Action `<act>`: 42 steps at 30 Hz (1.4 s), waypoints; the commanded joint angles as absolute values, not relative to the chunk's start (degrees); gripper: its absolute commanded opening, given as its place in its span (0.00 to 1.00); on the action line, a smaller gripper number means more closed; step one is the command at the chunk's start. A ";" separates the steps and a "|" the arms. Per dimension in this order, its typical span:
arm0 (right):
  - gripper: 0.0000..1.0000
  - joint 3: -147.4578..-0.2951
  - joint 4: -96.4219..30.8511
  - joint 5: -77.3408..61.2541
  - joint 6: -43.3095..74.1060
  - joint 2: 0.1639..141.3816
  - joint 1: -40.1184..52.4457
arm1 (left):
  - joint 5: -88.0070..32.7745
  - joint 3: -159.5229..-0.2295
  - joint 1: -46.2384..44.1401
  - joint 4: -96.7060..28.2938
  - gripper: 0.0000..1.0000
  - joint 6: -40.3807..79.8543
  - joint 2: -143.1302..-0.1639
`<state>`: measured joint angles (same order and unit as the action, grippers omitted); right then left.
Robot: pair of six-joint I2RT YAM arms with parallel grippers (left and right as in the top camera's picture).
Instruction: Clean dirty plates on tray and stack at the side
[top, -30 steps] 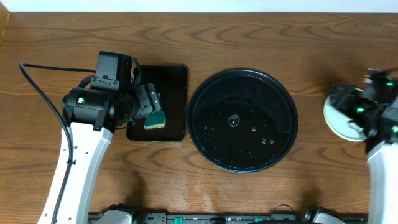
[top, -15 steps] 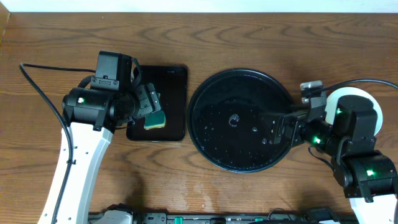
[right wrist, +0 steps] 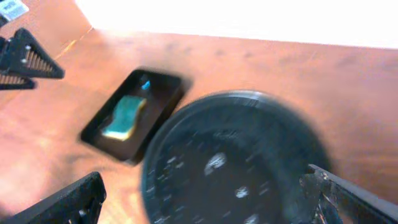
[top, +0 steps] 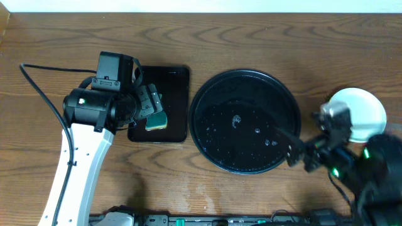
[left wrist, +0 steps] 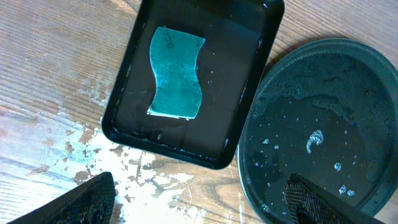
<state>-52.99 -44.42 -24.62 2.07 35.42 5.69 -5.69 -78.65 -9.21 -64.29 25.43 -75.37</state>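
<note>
Overhead view of a brown wooden desk [top: 251, 37]. The large round black tray [top: 217, 141] sits in the middle, its glossy floor dotted with water droplets. To its right, apart from the rim, the plates [top: 359, 108] rest on the desk as a pale round stack. The right arm covers the stack's lower left edge, and the number of plates cannot be told. The right gripper [right wrist: 208, 199] hangs above the tray's right edge, blurred, its fingers spread wide with nothing between them. Left of the round tray lies a small rectangular black tray [top: 177, 81] holding a teal sponge [left wrist: 177, 71]. The left gripper [left wrist: 199, 202] hovers above the rectangular tray, fingers also spread wide and not touching the sponge.
</note>
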 commanded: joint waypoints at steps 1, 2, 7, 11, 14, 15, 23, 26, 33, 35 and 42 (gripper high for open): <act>0.99 -47.11 -43.31 -14.24 -2.44 28.84 5.56 | -5.58 -79.09 -8.95 -64.51 0.88 25.08 -75.22; 0.99 -44.86 -42.26 -13.28 -2.44 26.76 5.43 | -5.58 -79.09 -8.95 -64.51 0.88 25.08 -75.22; 0.99 -32.51 -35.55 -13.30 -2.44 15.31 3.75 | -5.56 -79.09 -8.95 -64.51 0.88 25.08 -75.22; 0.99 -24.16 -29.12 -13.30 -2.46 8.40 2.52 | -5.56 -79.09 -8.95 -64.51 0.88 25.08 -75.22; 0.99 -18.33 -24.86 -13.30 -2.46 4.40 2.24 | -5.58 -79.09 -8.95 -64.51 0.88 25.08 -75.22; 0.99 -16.58 -23.73 -13.32 -2.44 3.36 2.24 | -5.58 -79.09 -8.95 -64.51 0.88 25.08 -75.22; 0.99 -3.55 -8.45 -16.97 -2.20 0.27 2.35 | -5.58 -79.09 -8.95 -64.51 0.88 25.10 -75.22; 0.99 -0.30 -2.52 -16.95 -2.24 0.27 2.35 | -5.56 -79.09 -8.95 -64.51 0.88 25.08 -75.22; 0.99 -0.32 -2.74 -16.93 -2.44 0.30 2.33 | -5.58 -79.09 -8.95 -64.51 0.88 25.08 -75.22; 0.99 -0.32 -2.74 -16.93 -2.44 0.32 2.33 | -5.56 -79.09 -8.95 -64.51 0.88 25.08 -75.22; 0.99 -0.32 -2.74 -16.93 -2.44 0.32 2.33 | -5.58 -79.09 -8.95 -64.51 0.88 25.08 -75.22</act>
